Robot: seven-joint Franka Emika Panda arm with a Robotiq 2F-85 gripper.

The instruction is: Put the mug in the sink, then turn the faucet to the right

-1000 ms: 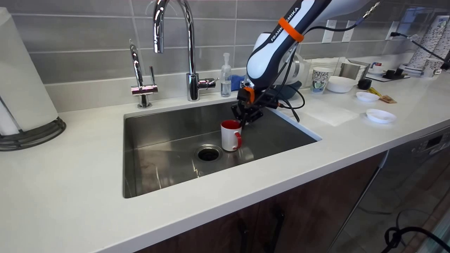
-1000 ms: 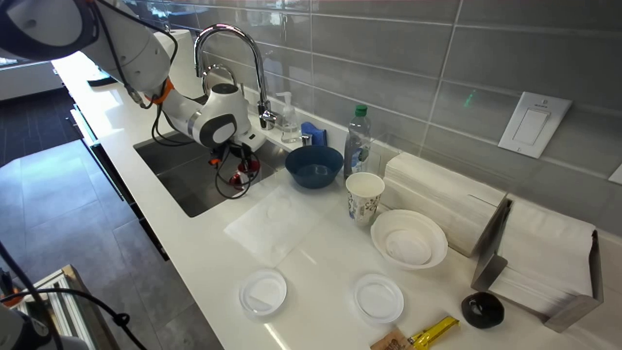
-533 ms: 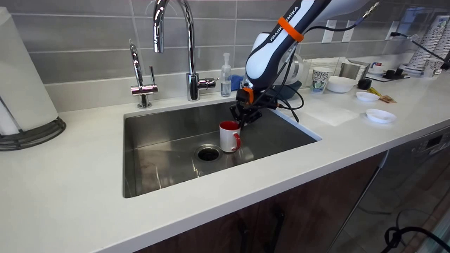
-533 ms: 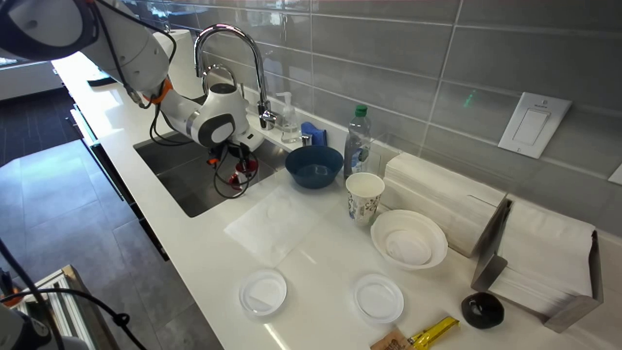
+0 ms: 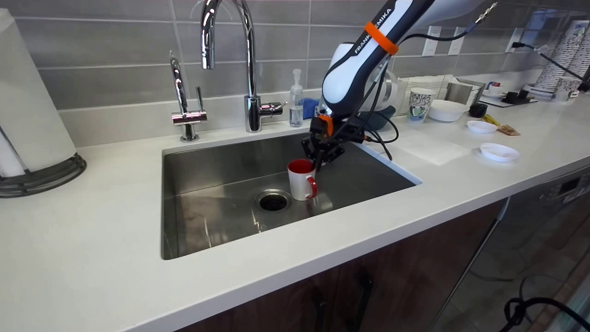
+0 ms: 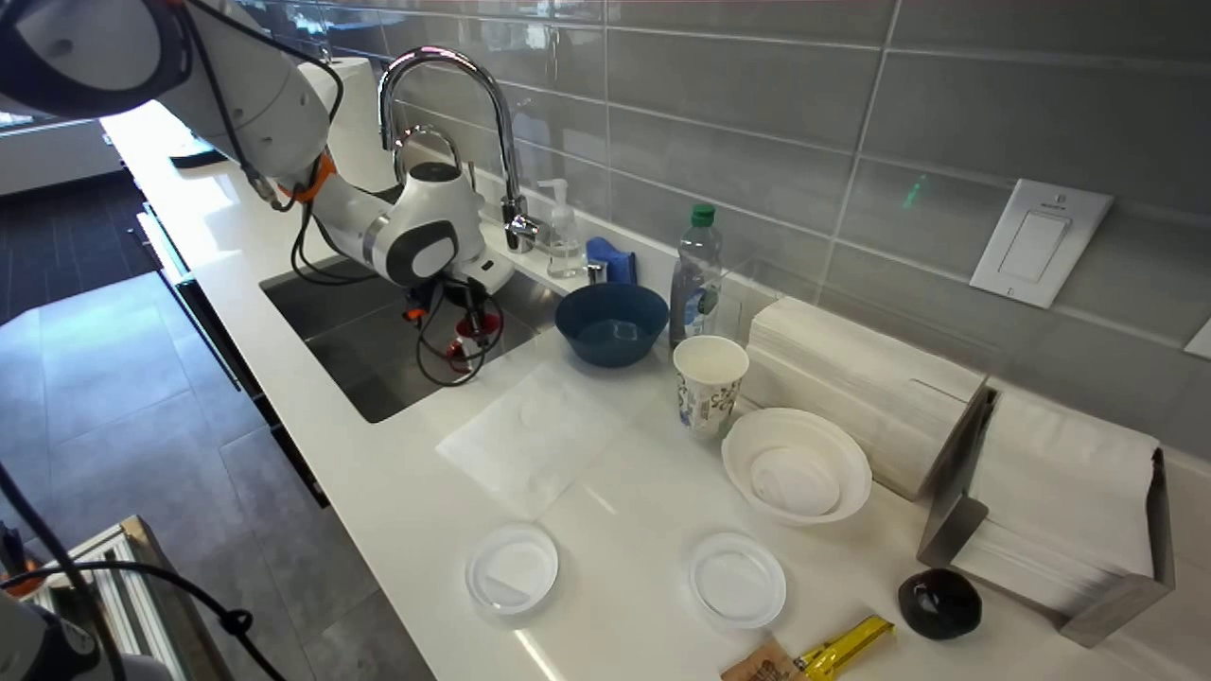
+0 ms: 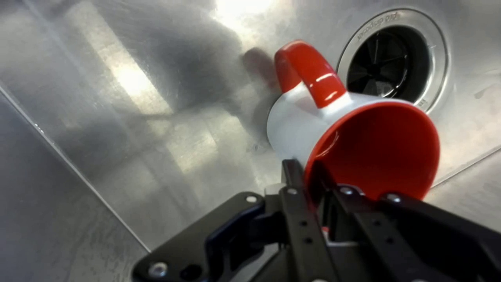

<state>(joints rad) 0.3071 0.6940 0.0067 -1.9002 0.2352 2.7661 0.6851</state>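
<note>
The mug (image 7: 297, 125), white outside with a red handle and red inside, is down in the sink (image 5: 216, 189), beside its drain. It leans slightly, and its base is at or very near the floor of the sink. My gripper (image 7: 307, 172) comes from the bottom of the wrist view, astride the mug's rim: one finger outside the wall, one inside the cup, both close against it. In an exterior view the gripper (image 5: 319, 159) reaches over the mug from the right. The tall chrome faucet (image 5: 250, 60) stands behind the sink, its lever (image 5: 272, 109) pointing right.
A shorter chrome tap (image 5: 182, 101) stands left of the faucet, a clear soap bottle (image 5: 296, 103) to its right. In an exterior view a blue bowl (image 6: 612, 323) sits at the sink's edge, near a green-capped bottle (image 6: 698, 274) and a paper cup (image 6: 710, 383).
The mug first shifts slightly left and lower in an exterior view with the gripper. Then its lower part swings a little to the right, leaving it more tilted; the gripper stays over its rim.
</note>
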